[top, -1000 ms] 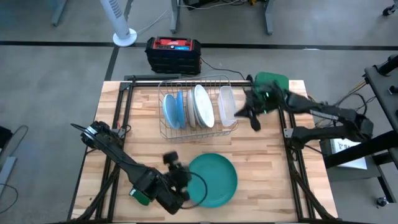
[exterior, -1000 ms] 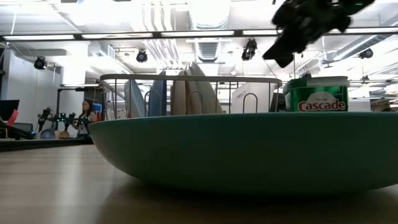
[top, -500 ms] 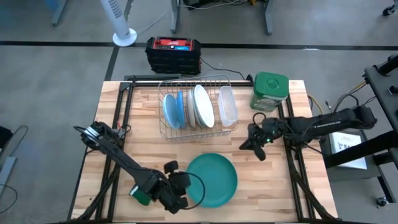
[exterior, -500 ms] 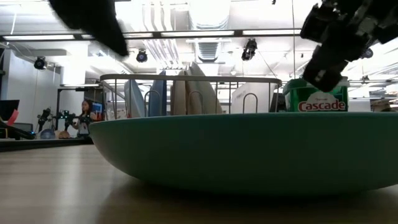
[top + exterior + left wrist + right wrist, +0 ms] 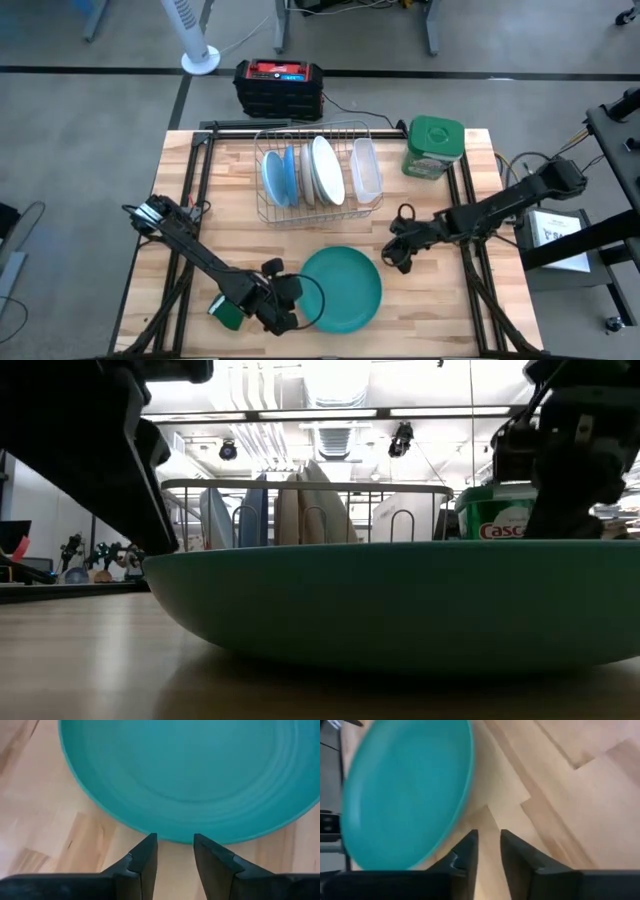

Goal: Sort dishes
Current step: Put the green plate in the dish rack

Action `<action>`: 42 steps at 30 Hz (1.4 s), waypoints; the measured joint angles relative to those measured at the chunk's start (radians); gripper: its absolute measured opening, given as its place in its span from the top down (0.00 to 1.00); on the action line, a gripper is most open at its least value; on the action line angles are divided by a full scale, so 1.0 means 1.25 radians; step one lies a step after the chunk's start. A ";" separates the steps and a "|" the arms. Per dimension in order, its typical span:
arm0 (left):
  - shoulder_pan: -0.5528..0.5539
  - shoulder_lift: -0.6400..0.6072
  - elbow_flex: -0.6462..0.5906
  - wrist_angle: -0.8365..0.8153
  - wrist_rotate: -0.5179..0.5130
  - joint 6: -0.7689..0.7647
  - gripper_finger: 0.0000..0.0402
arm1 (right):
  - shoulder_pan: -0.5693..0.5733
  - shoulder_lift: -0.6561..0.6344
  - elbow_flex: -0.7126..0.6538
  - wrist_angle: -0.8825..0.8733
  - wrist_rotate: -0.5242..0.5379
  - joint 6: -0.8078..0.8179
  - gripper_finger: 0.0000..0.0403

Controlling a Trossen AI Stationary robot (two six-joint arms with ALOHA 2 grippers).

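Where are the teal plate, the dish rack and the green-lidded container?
teal plate (image 5: 345,288), high view, middle of its upturned back.
dish rack (image 5: 317,216), high view, front wire rail.
green-lidded container (image 5: 436,134), high view, centre of lid.

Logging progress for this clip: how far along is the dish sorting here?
Mostly done. The light blue plates and white plates stand upright in the wire rack. One teal plate lies upside down on the table, held by neither arm. The left hand sits open at its rim, the right hand low beside its other side. Left: racking that plate.
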 joint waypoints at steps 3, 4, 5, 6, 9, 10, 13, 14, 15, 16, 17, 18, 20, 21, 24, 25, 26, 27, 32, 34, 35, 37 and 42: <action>0.005 0.000 -0.019 0.048 0.000 0.026 0.71 | 0.000 0.071 0.000 0.086 0.016 0.020 0.71; 0.007 0.000 -0.025 0.057 0.000 0.031 0.71 | 0.000 0.095 0.000 0.115 0.015 0.019 0.69; 0.007 0.000 -0.029 0.062 0.000 0.032 0.71 | 0.000 0.117 0.000 0.146 0.009 0.019 0.67; 0.008 0.000 -0.032 0.067 0.000 0.032 0.71 | 0.000 0.140 0.000 0.185 -0.003 0.019 0.64; 0.008 0.000 -0.043 0.087 -0.001 0.033 0.71 | 0.001 0.197 0.000 0.261 -0.020 0.038 0.59; 0.008 0.000 -0.047 0.094 -0.001 0.033 0.71 | 0.000 0.215 0.000 0.276 -0.023 0.049 0.58; 0.009 -0.001 -0.056 0.112 -0.004 0.041 0.71 | 0.000 0.263 0.002 0.299 -0.027 0.085 0.55; 0.010 -0.001 -0.058 0.114 -0.004 0.041 0.71 | 0.000 0.277 0.003 0.303 -0.028 0.095 0.54; 0.012 -0.001 -0.058 0.114 -0.003 0.041 0.71 | 0.000 0.290 0.004 0.310 -0.028 0.100 0.54; 0.012 -0.001 -0.058 0.114 -0.003 0.041 0.71 | 0.001 0.305 0.008 0.313 -0.028 0.100 0.54; 0.013 -0.001 -0.058 0.118 -0.004 0.045 0.71 | 0.001 0.317 0.010 0.318 -0.027 0.099 0.54; 0.014 -0.001 -0.059 0.121 -0.004 0.049 0.71 | 0.001 0.326 0.014 0.325 -0.026 0.095 0.54; 0.016 -0.001 -0.059 0.126 -0.006 0.057 0.71 | 0.001 0.346 0.028 0.328 -0.025 0.084 0.55; 0.017 -0.001 -0.059 0.128 -0.006 0.061 0.71 | 0.002 0.351 0.034 0.327 -0.024 0.072 0.56; 0.023 -0.001 -0.059 0.131 -0.005 0.063 0.71 | 0.004 0.359 0.050 0.317 -0.022 0.026 0.61; 0.025 -0.001 -0.059 0.132 -0.005 0.063 0.71 | 0.004 0.359 0.053 0.313 -0.022 0.013 0.63; 0.027 -0.001 -0.058 0.134 -0.005 0.063 0.71 | 0.004 0.359 0.055 0.310 -0.022 0.003 0.66; 0.029 -0.001 -0.058 0.135 -0.005 0.063 0.71 | 0.004 0.355 0.057 0.307 -0.021 -0.007 0.69; 0.032 0.001 -0.028 0.132 -0.001 0.090 0.71 | 0.003 0.342 0.058 0.291 -0.009 -0.025 0.92; 0.030 0.001 0.005 0.107 -0.001 0.114 0.71 | 0.002 0.333 0.059 0.291 -0.012 -0.037 0.97; 0.029 0.001 0.026 0.079 0.000 0.123 0.71 | 0.003 0.326 0.060 0.286 -0.022 -0.043 0.97; 0.025 0.001 0.076 0.016 0.000 0.134 0.71 | 0.004 0.311 0.058 0.265 -0.048 -0.060 0.97; 0.011 -0.002 0.205 -0.193 -0.027 0.147 0.71 | 0.004 0.207 0.059 0.176 -0.056 -0.117 0.99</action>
